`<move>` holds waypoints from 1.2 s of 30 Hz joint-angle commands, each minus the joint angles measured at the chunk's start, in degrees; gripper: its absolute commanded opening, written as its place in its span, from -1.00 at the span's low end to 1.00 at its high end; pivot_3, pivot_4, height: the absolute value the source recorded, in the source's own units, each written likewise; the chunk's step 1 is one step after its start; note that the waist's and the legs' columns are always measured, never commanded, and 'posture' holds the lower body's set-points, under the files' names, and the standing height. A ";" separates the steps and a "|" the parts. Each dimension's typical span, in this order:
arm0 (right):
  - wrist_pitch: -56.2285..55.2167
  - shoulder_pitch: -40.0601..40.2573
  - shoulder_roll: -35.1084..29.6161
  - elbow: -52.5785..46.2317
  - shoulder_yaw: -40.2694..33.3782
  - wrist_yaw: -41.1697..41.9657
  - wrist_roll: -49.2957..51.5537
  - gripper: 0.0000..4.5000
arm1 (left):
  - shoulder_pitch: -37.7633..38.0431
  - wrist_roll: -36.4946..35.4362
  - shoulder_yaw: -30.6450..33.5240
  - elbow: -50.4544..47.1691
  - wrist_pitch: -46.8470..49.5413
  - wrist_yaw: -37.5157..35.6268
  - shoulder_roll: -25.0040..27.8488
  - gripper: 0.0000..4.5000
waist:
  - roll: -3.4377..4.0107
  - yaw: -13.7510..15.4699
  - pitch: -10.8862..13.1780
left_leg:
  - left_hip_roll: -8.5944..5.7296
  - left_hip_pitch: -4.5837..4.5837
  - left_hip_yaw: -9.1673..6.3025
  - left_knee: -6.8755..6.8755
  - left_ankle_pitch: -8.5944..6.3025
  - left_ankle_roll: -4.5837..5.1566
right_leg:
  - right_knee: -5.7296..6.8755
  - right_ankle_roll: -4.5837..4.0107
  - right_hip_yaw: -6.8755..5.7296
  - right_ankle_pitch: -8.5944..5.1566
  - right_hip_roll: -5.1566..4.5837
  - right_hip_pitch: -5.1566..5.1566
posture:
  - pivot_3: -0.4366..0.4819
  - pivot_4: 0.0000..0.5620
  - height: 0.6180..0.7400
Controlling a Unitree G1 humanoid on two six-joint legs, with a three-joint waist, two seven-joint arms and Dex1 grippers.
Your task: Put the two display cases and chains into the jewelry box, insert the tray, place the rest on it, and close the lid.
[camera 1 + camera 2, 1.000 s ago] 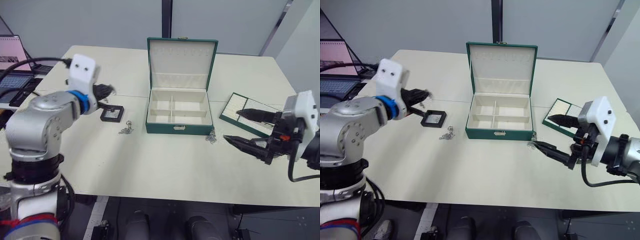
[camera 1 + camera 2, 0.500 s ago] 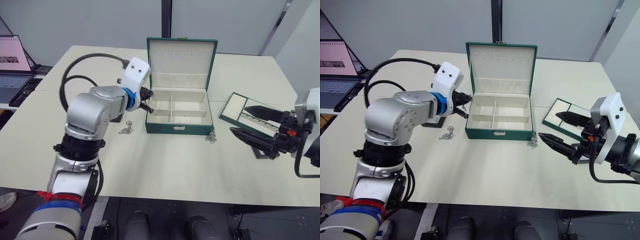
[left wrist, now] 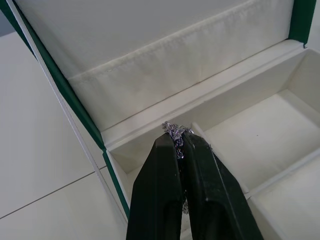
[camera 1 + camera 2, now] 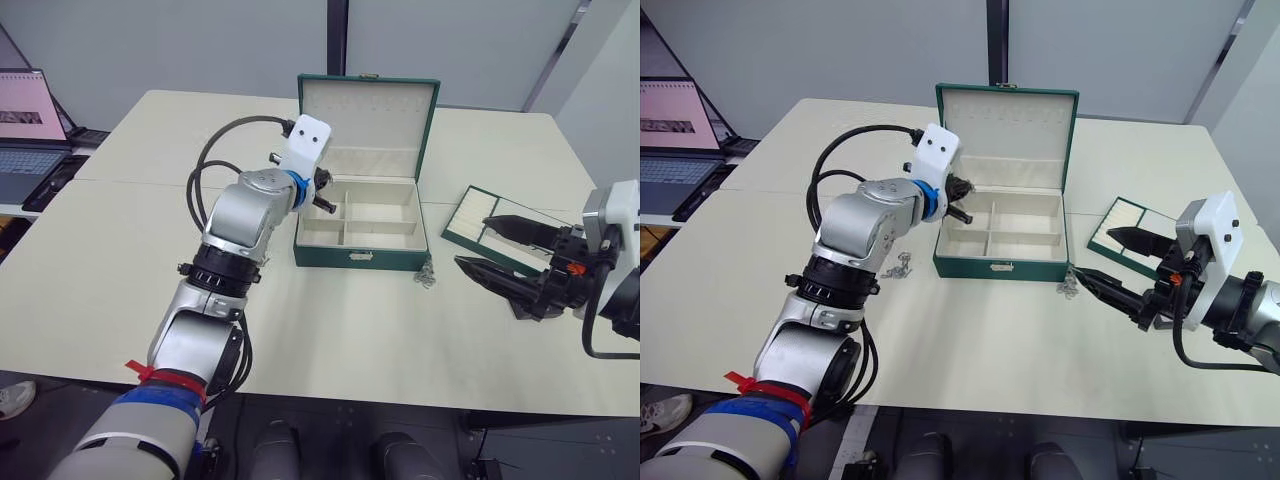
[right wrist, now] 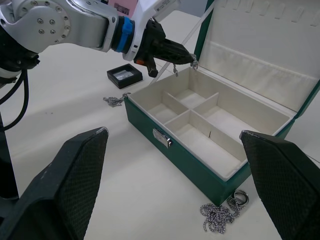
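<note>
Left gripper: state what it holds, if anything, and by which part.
The left gripper is shut on a chain, pinched at its bunched upper end; the rest dangles over the jewelry box.

We count one jewelry box (image 5: pixel 200 142) with its lid (image 5: pixel 260 45) up, one tray (image 4: pixel 1127 223), one display case (image 5: pixel 125 75), three bunches of chain — one in the fingers (image 5: pixel 175 50), two on the bench (image 4: pixel 970 330).

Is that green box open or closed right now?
Open. The jewelry box has its lid standing upright behind it, and its cream compartments show.
</note>
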 commanded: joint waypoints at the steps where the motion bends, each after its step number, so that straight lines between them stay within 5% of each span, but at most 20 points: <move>1: -0.86 -0.31 -0.98 -1.39 -1.45 -0.40 1.35 1.00 | -1.92 2.02 -0.44 1.38 -3.03 0.14 -1.51 -0.99 | 0.00 0.10 0.00 | -0.02 -0.01 0.00 0.00 0.00 0.00 | 0.00 0.00 0.00 0.00 -0.02 0.00 | -0.05 -0.47 0.95; 13: -0.73 0.79 -2.20 -1.46 -2.09 -0.46 1.13 1.00 | -2.02 3.98 1.64 6.44 -8.52 -0.18 -3.27 -0.99 | 0.00 0.10 0.00 | -0.15 -0.05 -0.02 -0.01 0.00 0.01 | 0.00 0.03 -0.02 -0.02 -0.13 -0.01 | -0.05 -0.47 0.95; 22: -0.97 1.39 -2.29 -1.57 -2.02 -0.35 0.60 1.00 | -2.21 4.10 2.65 7.34 -11.03 -0.85 -4.21 0.17 | 0.00 0.10 0.00 | -0.16 -0.05 -0.02 -0.01 0.01 0.01 | 0.00 0.04 -0.02 -0.02 -0.14 0.00 | -0.05 -0.47 0.95; 27: -1.07 1.49 -2.28 -1.51 -1.88 -0.07 0.08 1.00 | -1.31 1.07 3.68 3.82 -9.71 -5.69 -3.90 0.17 | 0.00 0.09 0.00 | -0.16 -0.05 -0.02 -0.01 0.01 0.01 | 0.00 0.04 -0.03 -0.02 -0.14 0.00 | -0.05 -0.47 0.95; 30: -0.77 1.63 -2.41 -1.59 -2.03 -0.01 0.42 1.00 | 2.03 -4.18 4.86 -4.66 -7.34 -14.08 -1.21 0.17 | 0.00 0.04 0.00 | -0.16 -0.06 -0.02 -0.02 0.01 0.01 | 0.00 0.04 -0.03 -0.02 -0.14 -0.01 | -0.05 -0.47 0.95; 36: -0.43 5.19 -0.74 -3.83 -1.10 -1.50 1.63 1.00 | 14.13 -13.60 8.30 -24.50 -2.92 -28.03 12.26 0.17 | 0.05 -0.92 -0.03 | -0.07 -0.01 -0.03 -0.08 0.02 0.00 | 0.03 0.04 -0.03 -0.02 -0.11 -0.04 | -0.05 -0.47 0.95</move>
